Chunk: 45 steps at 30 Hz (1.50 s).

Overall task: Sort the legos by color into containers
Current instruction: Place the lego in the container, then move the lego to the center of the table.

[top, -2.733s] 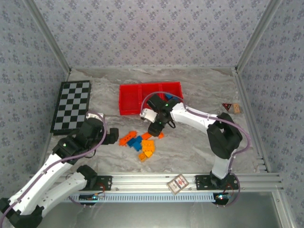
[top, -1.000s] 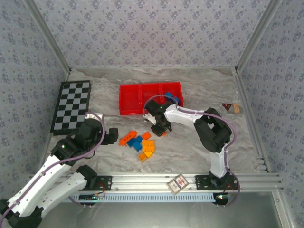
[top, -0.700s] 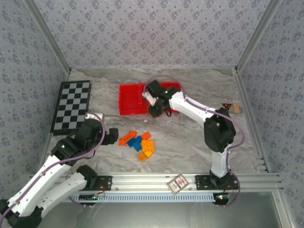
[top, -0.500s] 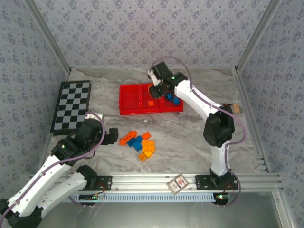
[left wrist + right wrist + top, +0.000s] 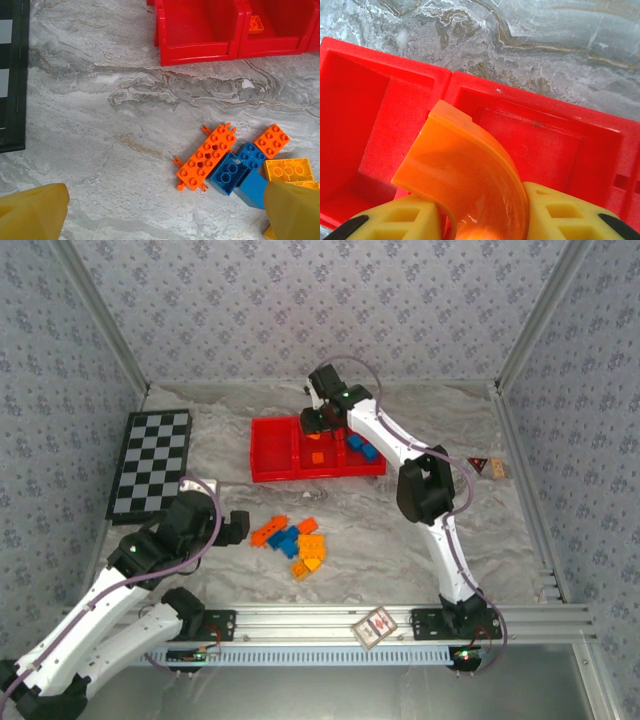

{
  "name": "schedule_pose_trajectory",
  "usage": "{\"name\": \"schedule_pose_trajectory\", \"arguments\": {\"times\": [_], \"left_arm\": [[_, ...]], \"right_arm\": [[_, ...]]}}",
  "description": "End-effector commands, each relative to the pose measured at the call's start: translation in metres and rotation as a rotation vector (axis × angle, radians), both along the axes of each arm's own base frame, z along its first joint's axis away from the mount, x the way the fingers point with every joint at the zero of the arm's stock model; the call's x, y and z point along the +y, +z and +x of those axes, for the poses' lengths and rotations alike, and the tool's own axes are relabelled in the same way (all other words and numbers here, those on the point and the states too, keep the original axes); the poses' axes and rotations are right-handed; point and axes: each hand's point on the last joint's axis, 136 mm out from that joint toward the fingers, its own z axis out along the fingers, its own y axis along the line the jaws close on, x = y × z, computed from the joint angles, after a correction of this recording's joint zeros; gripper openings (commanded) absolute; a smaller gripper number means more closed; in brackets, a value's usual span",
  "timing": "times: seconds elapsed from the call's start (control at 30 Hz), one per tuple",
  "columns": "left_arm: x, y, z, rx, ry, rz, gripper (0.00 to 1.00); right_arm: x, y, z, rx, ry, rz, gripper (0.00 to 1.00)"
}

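The curved orange plastic arch (image 5: pixel 470 175) runs off the bottom edge. The bright red plastic tray (image 5: pixel 200 52) is cut off above.

Wallpaper all round: three walls (image 5: pixel 320 310) in grey-lilac with a small flower print, meeting at silver metal posts (image 5: pixel 530 325). Below them, a tabletop (image 5: pixel 400 540) of swirling grey-white marble, evenly lit, shadows soft. A black-and-white checkered board (image 5: pixel 150 462) lies flat at far left. A slotted aluminium rail (image 5: pixel 300 620) runs along the near edge.
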Motion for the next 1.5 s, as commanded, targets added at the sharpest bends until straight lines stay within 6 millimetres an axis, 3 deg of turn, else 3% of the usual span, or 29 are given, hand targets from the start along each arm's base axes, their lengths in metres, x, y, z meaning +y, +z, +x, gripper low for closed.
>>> {"name": "schedule_pose_trajectory", "arguments": {"times": [0.0, 0.2, 0.4, 0.57, 0.73, 0.93, 1.13, 1.47], "left_arm": [[-0.001, 0.004, 0.001, -0.018, 0.0, -0.008, 1.0], [-0.002, 0.003, 0.001, -0.016, -0.003, -0.007, 1.0], [-0.004, 0.002, 0.001, -0.008, -0.013, -0.009, 1.0], [-0.012, -0.001, -0.001, 0.007, -0.047, -0.02, 1.0], [-0.022, -0.007, -0.002, 0.041, -0.092, -0.014, 1.0], [-0.029, -0.012, -0.003, 0.068, -0.123, 0.003, 1.0], [-0.029, -0.01, -0.004, 0.058, -0.123, 0.001, 1.0], [-0.023, 0.0, -0.007, 0.006, -0.108, -0.013, 1.0]], "right_arm": [[0.009, 0.001, 0.005, 0.023, -0.024, 0.063, 0.45], [0.01, 0.006, 0.002, 0.022, -0.009, 0.063, 0.59], [0.012, 0.034, -0.01, -0.017, 0.03, 0.058, 0.65], [0.004, 0.058, -0.037, -0.052, 0.073, 0.031, 0.7], [-0.019, 0.063, -0.077, -0.027, 0.067, 0.026, 0.74], [-0.046, 0.039, -0.132, 0.061, 0.064, -0.008, 0.73], [-0.055, 0.0, -0.179, 0.138, 0.206, -0.121, 0.72], [-0.02, -0.043, -0.221, 0.283, 0.287, -0.174, 0.65]]}}
